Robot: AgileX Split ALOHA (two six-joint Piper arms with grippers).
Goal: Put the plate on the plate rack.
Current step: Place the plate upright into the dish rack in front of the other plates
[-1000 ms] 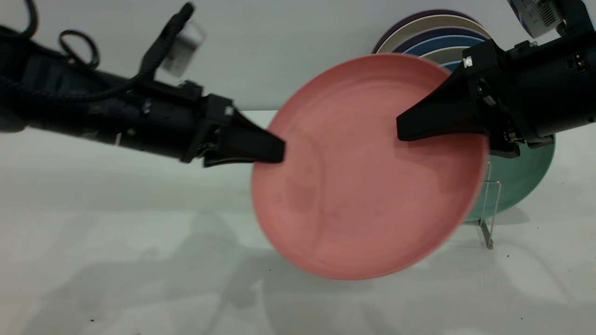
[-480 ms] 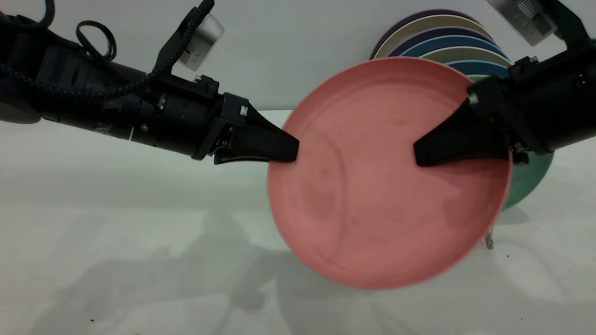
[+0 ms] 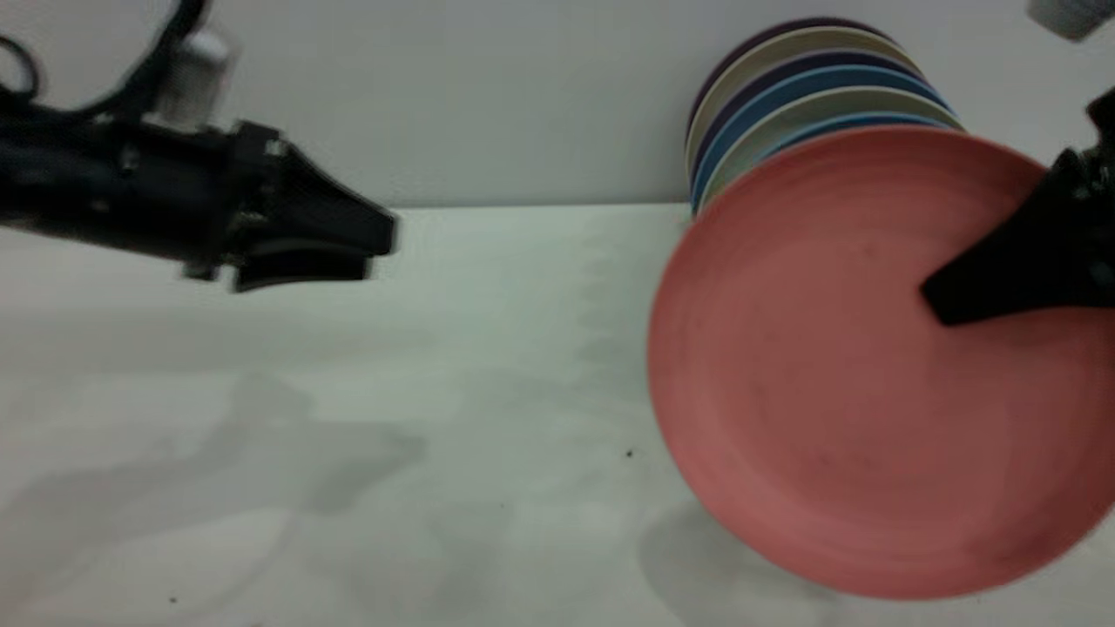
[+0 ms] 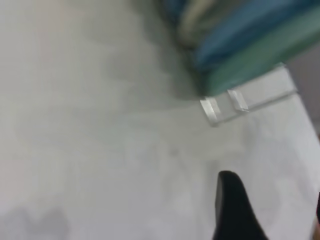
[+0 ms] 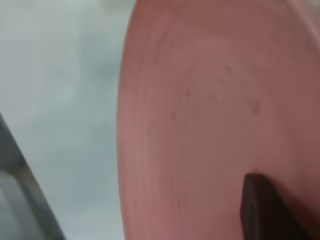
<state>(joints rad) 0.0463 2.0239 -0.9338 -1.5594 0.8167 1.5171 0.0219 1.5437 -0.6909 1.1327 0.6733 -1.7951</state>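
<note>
The salmon-pink plate (image 3: 836, 374) hangs tilted on edge at the right, above the table and in front of the standing plates. My right gripper (image 3: 934, 305) is shut on its right rim, with one black finger (image 5: 260, 207) across the plate's face (image 5: 200, 125). My left gripper (image 3: 379, 251) is open and empty, far to the left of the plate, above the table. The plate rack is hidden behind the pink plate in the exterior view. Its silver wire loops (image 4: 225, 105) show in the left wrist view, below a teal-green plate (image 4: 260, 57).
Several upright plates in blue, cream and purple (image 3: 784, 78) stand in a row at the back right against the wall. The white table (image 3: 435, 392) stretches between my two arms.
My left gripper has let go of the plate's left rim and pulled back to the left. My right gripper has carried the plate to the right, in front of the standing plates.
</note>
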